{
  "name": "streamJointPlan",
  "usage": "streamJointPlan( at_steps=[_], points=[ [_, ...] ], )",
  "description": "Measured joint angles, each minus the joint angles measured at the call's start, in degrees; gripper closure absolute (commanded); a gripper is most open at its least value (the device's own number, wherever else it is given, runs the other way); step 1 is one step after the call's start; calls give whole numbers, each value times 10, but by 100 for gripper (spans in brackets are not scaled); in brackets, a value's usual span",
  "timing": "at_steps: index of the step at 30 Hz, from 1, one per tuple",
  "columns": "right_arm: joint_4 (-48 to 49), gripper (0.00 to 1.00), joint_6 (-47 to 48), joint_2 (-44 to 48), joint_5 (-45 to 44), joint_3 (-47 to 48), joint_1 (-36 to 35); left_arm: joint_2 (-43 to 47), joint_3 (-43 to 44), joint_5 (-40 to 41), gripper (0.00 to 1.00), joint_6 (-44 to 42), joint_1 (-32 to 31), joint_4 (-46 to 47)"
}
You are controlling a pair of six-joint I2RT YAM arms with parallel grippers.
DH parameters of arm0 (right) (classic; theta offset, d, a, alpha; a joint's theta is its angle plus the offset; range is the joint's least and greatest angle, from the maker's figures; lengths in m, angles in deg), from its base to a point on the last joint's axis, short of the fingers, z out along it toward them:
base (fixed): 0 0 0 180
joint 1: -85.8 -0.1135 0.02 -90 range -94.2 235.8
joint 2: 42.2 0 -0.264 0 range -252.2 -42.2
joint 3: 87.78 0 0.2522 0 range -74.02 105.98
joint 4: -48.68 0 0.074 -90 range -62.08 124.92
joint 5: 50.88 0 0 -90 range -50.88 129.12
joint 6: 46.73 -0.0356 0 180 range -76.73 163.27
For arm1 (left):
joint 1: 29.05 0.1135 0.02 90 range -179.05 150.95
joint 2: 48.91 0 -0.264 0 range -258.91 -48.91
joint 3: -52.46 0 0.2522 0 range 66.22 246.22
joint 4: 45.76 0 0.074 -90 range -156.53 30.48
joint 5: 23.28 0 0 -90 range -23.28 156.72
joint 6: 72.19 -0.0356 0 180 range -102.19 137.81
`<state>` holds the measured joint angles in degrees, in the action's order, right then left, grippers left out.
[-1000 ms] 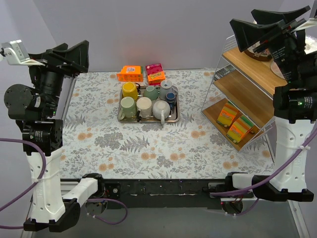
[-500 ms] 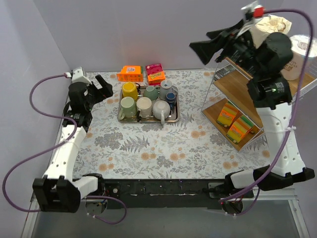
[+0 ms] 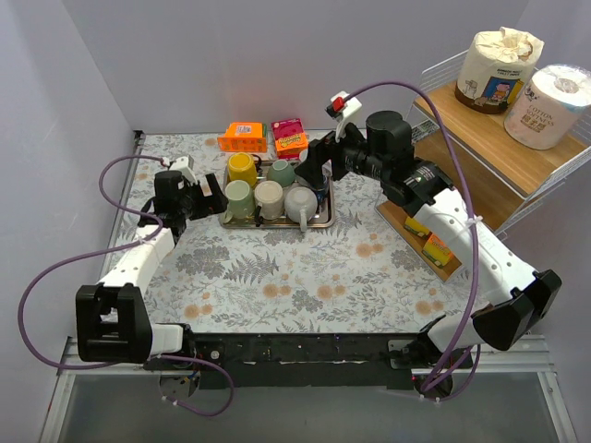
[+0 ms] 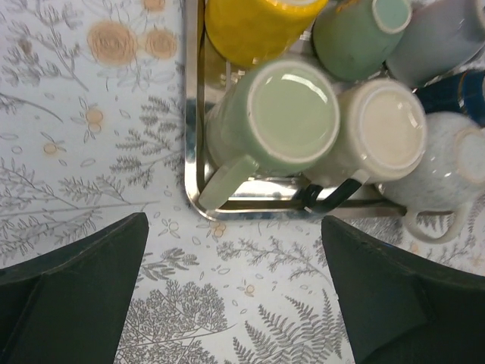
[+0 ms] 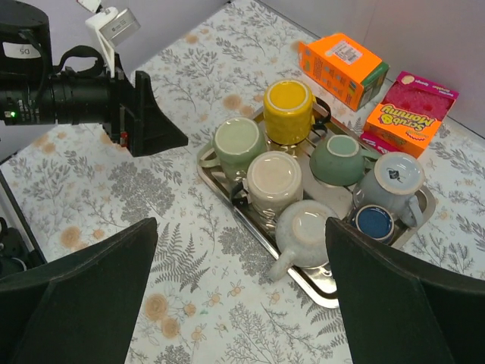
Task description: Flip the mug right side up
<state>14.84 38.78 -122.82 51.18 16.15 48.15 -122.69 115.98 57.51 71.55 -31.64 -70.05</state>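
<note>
Several mugs stand upside down on a metal tray (image 3: 325,221): yellow (image 3: 243,168), light green (image 3: 238,198), cream (image 3: 269,197), teal (image 3: 282,172) and speckled white (image 3: 300,201). My left gripper (image 3: 211,196) is open and empty, low, just left of the tray. Its wrist view (image 4: 233,220) faces the light green mug (image 4: 292,117) and the cream mug (image 4: 385,129). My right gripper (image 3: 319,171) is open and empty, above the tray's far right, hiding the grey and blue mugs from the top. Its wrist view (image 5: 241,224) shows the grey mug (image 5: 394,178) and the blue mug (image 5: 377,221).
An orange box (image 3: 242,137) and a pink box (image 3: 290,137) lie behind the tray. A wire shelf (image 3: 480,129) stands at the right with yellow-orange boxes (image 3: 428,242) below and toilet rolls (image 3: 499,60) on top. The table has a floral cloth.
Both arms have swung down from raised poses to the tray. The left gripper came to the tray's left edge. The right gripper came over its far right side.
</note>
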Motion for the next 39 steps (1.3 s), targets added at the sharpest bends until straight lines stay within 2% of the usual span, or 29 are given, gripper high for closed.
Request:
streamJointPlan(
  at_steps=[8, 14, 20, 26, 33, 39],
  points=[
    [22, 1, 10, -6, 5, -30, 1, -34, -79, -58, 2, -31, 0, 64],
    [26, 1, 18, -37, 24, -32, 1, -58, -90, -93, 10, -51, -1, 100],
    [59, 1, 17, -39, 46, -88, 1, -116, -64, -92, 14, -69, -2, 108],
    [62, 2, 15, -41, 60, -94, 1, -148, -19, -86, 21, -86, -7, 92],
    [82, 1, 4, -41, 61, -102, 1, -170, 43, -53, 32, -117, -26, 66],
    [83, 2, 0, -42, 58, -113, 1, -189, 51, -27, 42, -138, -47, 39]
  ],
)
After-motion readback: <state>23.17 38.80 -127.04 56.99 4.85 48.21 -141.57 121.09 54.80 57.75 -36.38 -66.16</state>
